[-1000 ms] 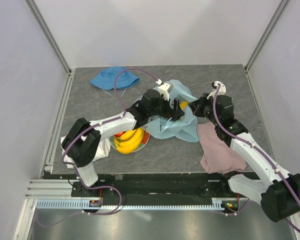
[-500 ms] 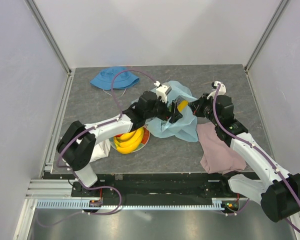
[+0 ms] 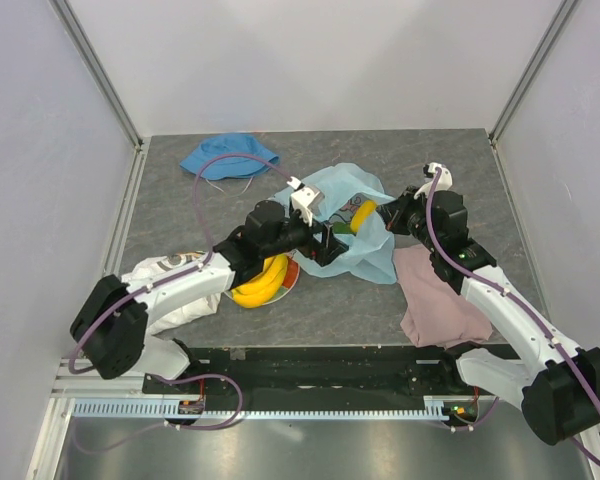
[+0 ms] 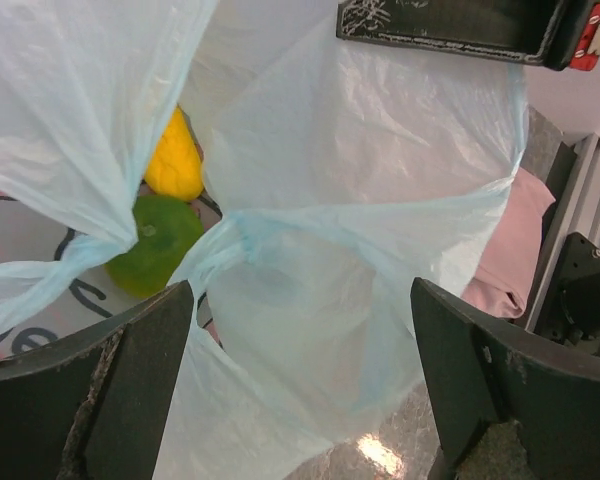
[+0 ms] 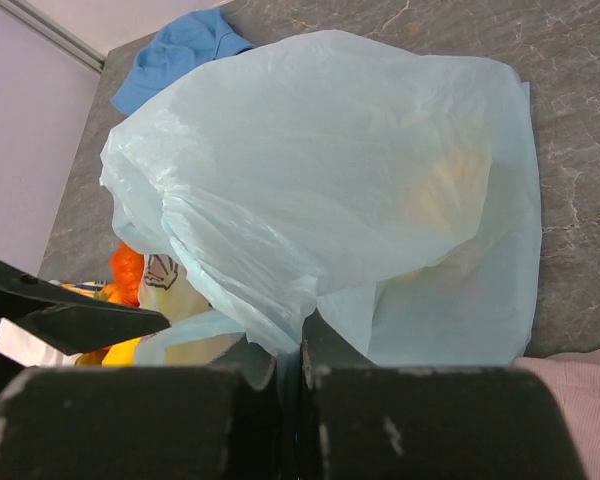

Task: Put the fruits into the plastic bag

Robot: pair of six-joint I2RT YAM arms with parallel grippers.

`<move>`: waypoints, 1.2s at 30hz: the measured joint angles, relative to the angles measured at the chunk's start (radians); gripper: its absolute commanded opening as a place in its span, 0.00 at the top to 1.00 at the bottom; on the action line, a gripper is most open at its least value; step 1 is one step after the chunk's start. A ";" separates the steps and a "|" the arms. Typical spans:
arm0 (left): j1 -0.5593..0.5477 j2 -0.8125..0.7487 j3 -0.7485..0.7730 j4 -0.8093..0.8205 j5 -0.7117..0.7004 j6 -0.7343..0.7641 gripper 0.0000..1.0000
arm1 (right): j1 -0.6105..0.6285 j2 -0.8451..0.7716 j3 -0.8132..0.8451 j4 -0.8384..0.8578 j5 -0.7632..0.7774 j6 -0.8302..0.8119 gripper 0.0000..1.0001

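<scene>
Overhead, the plastic bag (image 3: 352,190) lies crumpled a bit past the middle of the table (image 3: 170,215), toward 1 o'clock from centre. The right gripper (image 5: 290,345) has its fingers squeezed together on a fold of the bag's film at the bag's 3 o'clock edge. Its wrist view shows the thin blue plastic pinched right between them and ballooning up from there.

The left gripper (image 4: 302,300) comes in from the bag's 8 o'clock side, fingers spread wide with nothing clamped. A twisted handle of the bag runs across the gap in front of them, and I can't tell if it touches either finger.

Through the opening in the left wrist view there's a yellow fruit (image 4: 175,155) with a green fruit (image 4: 155,240) touching it just below, and both look to be sitting inside the bag. From above the yellow one shows, at the bag's centre-right, close to the right gripper, and part of the green one too.

The bunch of bananas (image 3: 260,285) sits outside the bag at its 8 o'clock, partly hidden under the left arm.

Other stuff: a blue hat (image 3: 230,155) at 11 o'clock on the table, well apart from the bag, and a pink cloth (image 3: 435,295) just beside the bag at its 5 o'clock — the right arm passes over it.
</scene>
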 measured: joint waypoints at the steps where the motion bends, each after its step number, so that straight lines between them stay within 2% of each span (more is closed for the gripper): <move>1: 0.000 -0.020 -0.010 0.002 -0.011 0.000 0.04 | 0.000 -0.001 0.000 0.000 0.000 0.001 1.00; 14: 0.014 -0.237 -0.093 0.023 -0.237 -0.018 0.04 | 0.000 -0.008 -0.002 0.000 0.003 0.003 1.00; 21: 0.119 -0.284 -0.169 -0.021 -0.309 -0.097 0.04 | 0.000 -0.008 -0.002 0.000 0.005 0.003 1.00; 28: 0.215 -0.365 -0.242 -0.062 -0.466 -0.156 0.01 | 0.000 -0.008 -0.002 0.000 0.008 0.003 1.00; 32: 0.267 -0.348 -0.250 -0.087 -0.538 -0.185 0.01 | 0.000 -0.008 -0.002 0.000 0.008 0.003 1.00; 36: 0.294 -0.266 -0.235 -0.128 -0.576 -0.200 0.01 | 0.000 -0.008 -0.002 0.000 0.008 0.003 1.00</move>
